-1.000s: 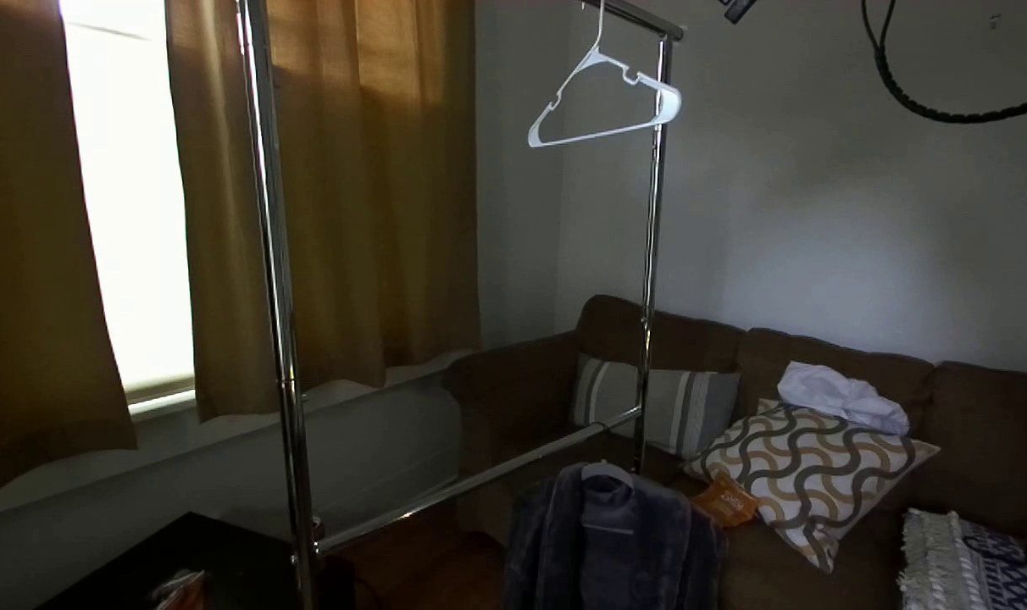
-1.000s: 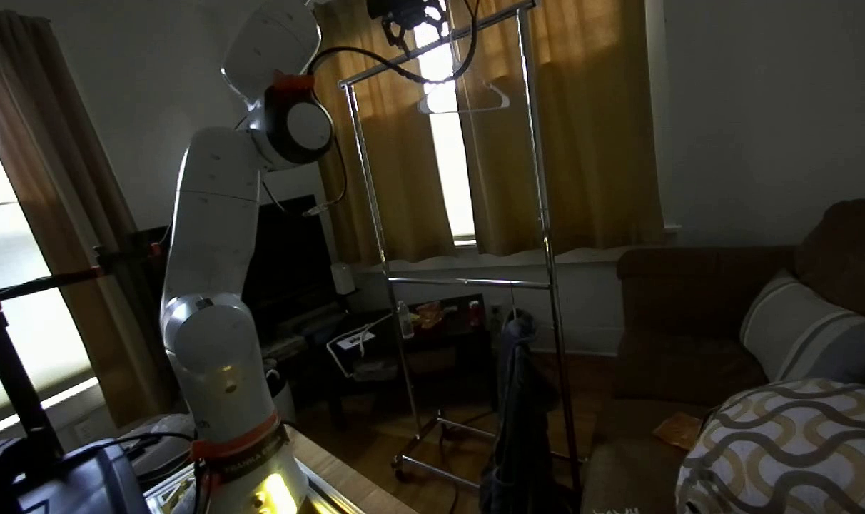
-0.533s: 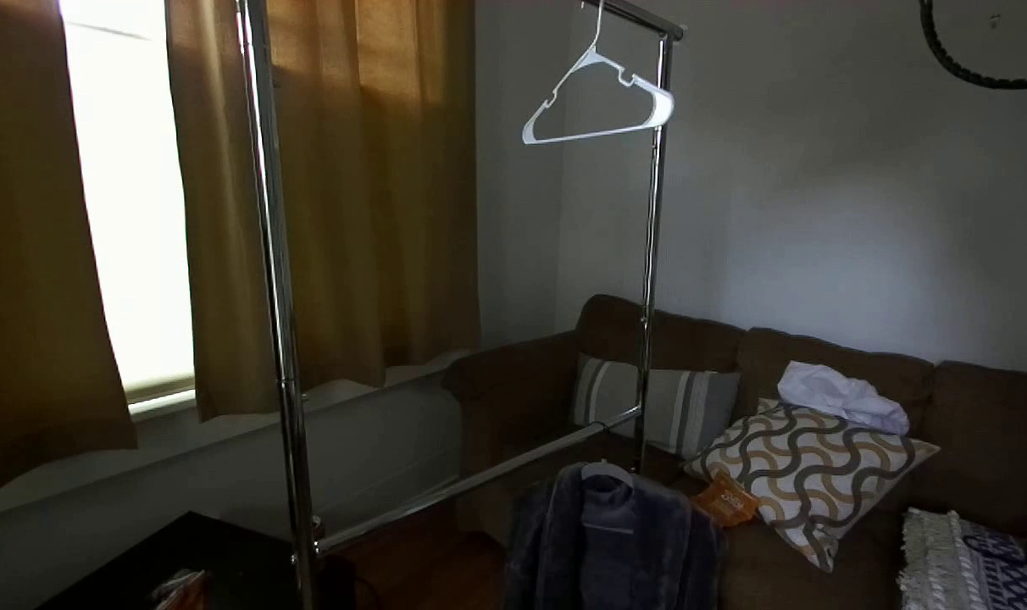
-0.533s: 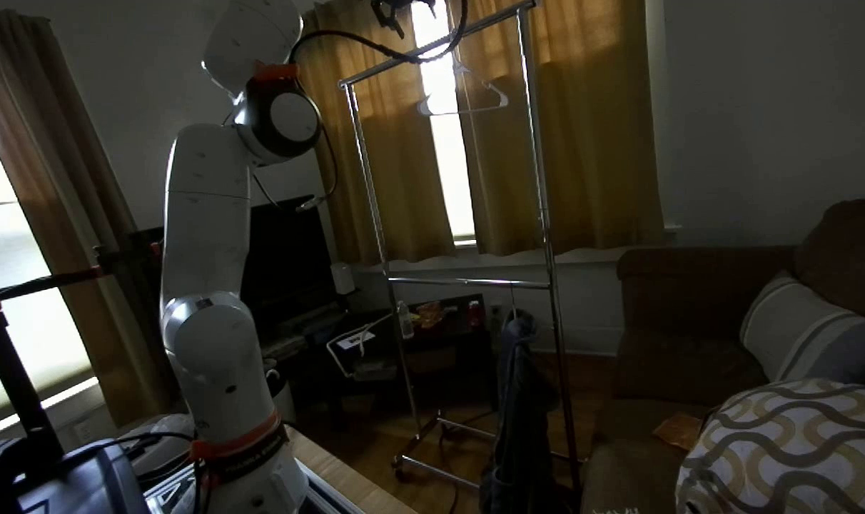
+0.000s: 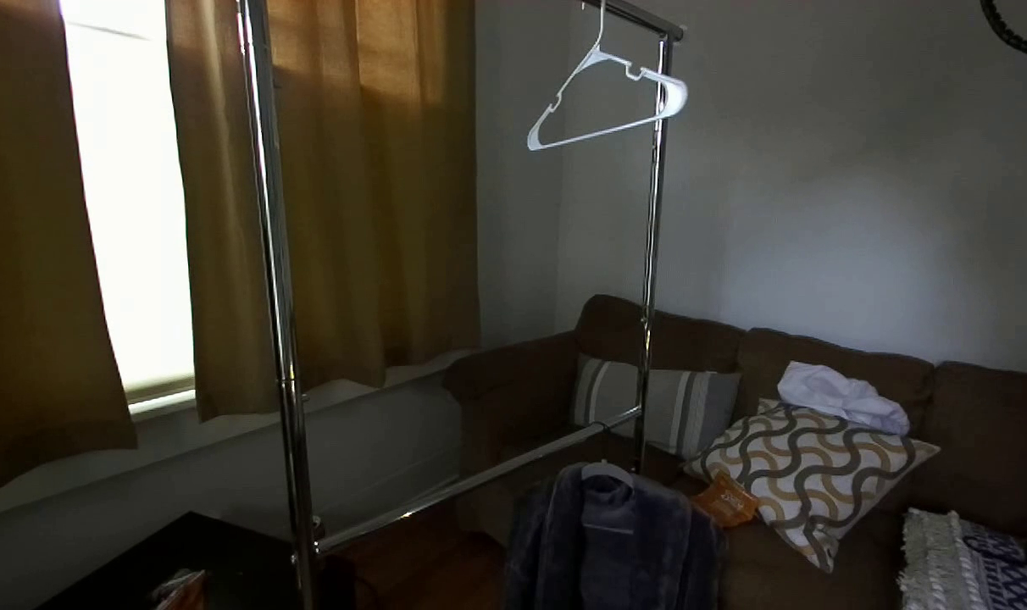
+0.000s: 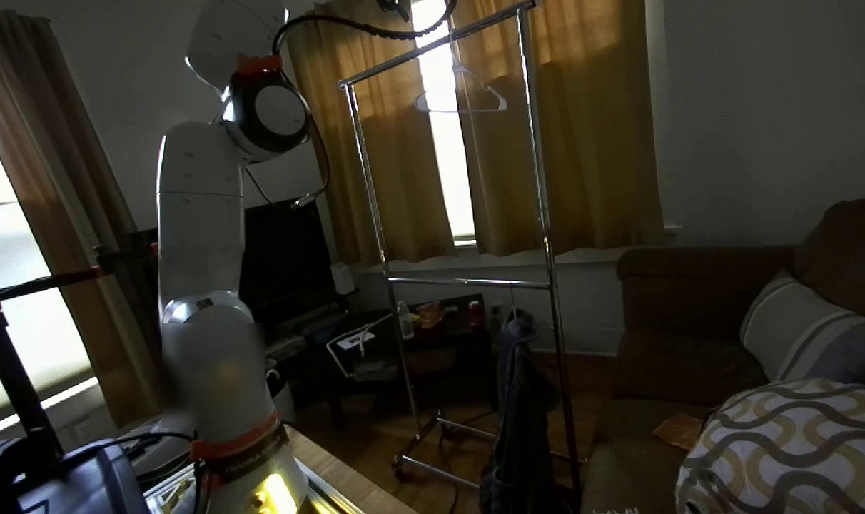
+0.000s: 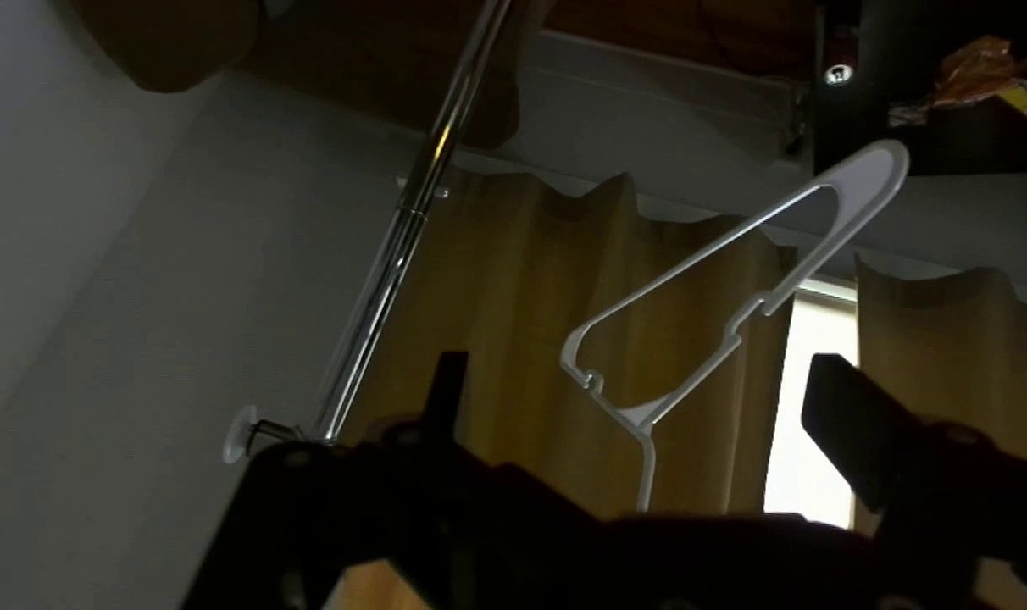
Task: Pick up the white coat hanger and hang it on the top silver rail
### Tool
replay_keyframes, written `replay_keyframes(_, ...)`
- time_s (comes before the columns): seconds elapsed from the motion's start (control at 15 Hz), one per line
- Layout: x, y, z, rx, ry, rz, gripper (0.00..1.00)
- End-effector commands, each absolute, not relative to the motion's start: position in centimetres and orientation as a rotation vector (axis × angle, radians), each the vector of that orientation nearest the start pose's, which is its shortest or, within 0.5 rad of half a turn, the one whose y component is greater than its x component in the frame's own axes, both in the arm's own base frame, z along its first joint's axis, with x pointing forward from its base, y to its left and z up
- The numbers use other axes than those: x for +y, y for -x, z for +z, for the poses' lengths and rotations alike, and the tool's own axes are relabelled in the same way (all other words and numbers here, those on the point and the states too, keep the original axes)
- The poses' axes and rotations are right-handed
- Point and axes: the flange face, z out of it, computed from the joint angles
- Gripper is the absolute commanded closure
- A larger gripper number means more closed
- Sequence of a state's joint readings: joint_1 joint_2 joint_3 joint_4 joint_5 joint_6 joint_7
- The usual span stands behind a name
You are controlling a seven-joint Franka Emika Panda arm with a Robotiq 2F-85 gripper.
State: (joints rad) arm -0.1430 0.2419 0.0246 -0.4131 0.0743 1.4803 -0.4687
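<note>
The white coat hanger [image 5: 674,97] [image 6: 468,111] hangs from the top silver rail [image 5: 636,15] [image 6: 397,61], its hook running up to the bar. In an exterior view the hook's top is cut off by the frame edge. My gripper [image 7: 641,363] is open, its dark fingers wide apart with nothing between them. The hanger [image 7: 861,182] shows beyond them in the wrist view, its neck vanishing behind the gripper body. Only a dark edge of the gripper shows above the rail at the top of an exterior view, apart from the hanger.
Tall silver poles [image 5: 280,339] and a lower crossbar [image 6: 468,283] frame the rack. A dark robe [image 5: 615,542] hangs from that crossbar. Behind stand ochre curtains [image 6: 582,143] and a low black table [image 6: 447,332]; a brown sofa [image 6: 704,307] is beside the rack. The arm's cable [image 6: 361,27] loops near the rail.
The arm and gripper have moved up and away from the rail, almost out of the exterior view, and the cable has risen with them. The hanger swings slightly on the rail.
</note>
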Motion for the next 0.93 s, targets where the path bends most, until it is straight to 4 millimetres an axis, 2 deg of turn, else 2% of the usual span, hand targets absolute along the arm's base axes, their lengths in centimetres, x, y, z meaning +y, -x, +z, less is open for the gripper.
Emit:
replay_keyframes(0.0,-5.4,-43.8,97.6,-0.557,3.065,-1.292,0.0)
replay_keyframes(0.4,-5.7,-41.7,98.7,-0.496,3.105,-1.311,0.0)
replay_keyframes(0.47,-5.9,-43.3,98.0,-0.517,3.073,-1.314,0.0)
replay_keyframes(0.87,-6.0,-42.9,98.2,-0.512,3.079,-1.317,0.0)
